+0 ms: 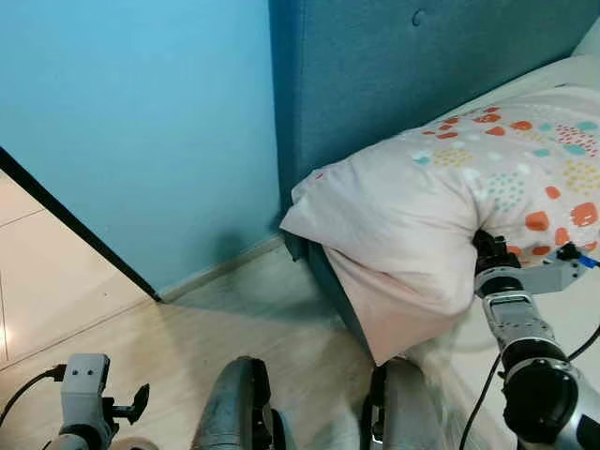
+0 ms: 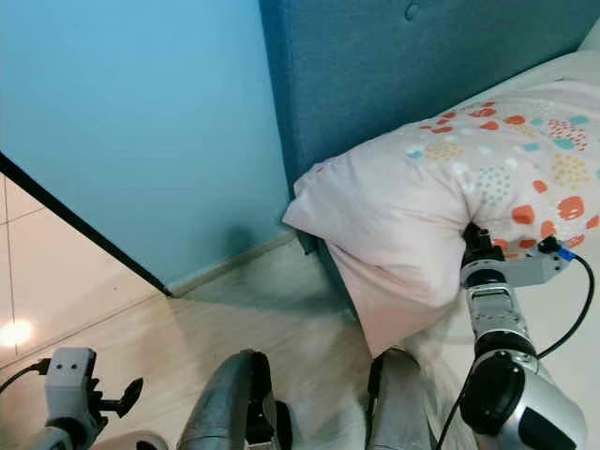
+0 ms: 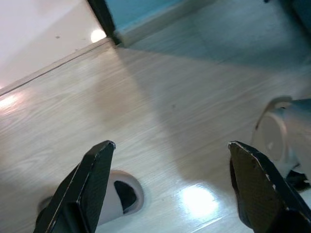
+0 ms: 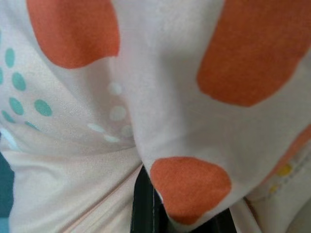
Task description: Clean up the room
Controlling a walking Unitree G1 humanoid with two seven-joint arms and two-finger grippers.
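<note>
Fingertips of my right gripper (image 1: 485, 242) are buried in the pillow (image 1: 441, 202), and the cloth puckers inward around them, so I read the 2 fingers as pinched together on a fold of the pillowcase. In the right wrist view the printed fabric (image 4: 160, 121) lies pressed right against the lens, with a dark finger edge (image 4: 146, 206) poking out beneath an orange spot. I cannot see any gap between the fingers.

I judge the pillow to be light, soft and floppy: it will sag and swing from any single pinch, and the smooth case could slide out of a shallow bite. A deep grab on a bunched fold near a corner or seam looks safest to me; the present hold sits on the near right of its front face, not far from the bottom edge.

It lies on the bed (image 1: 572, 70) at the right of the scene, against the blue headboard (image 1: 375, 84), its near left corner hanging past the mattress edge over the wooden floor (image 1: 244, 323).

My left gripper (image 3: 170, 189) hangs idle low at the near left, its 2 fingers (image 3: 82, 189) spread wide with nothing between them, above bare floor. One of my own feet (image 3: 119, 196) shows below it. A blue wall (image 1: 141, 122) stands at the far left.
</note>
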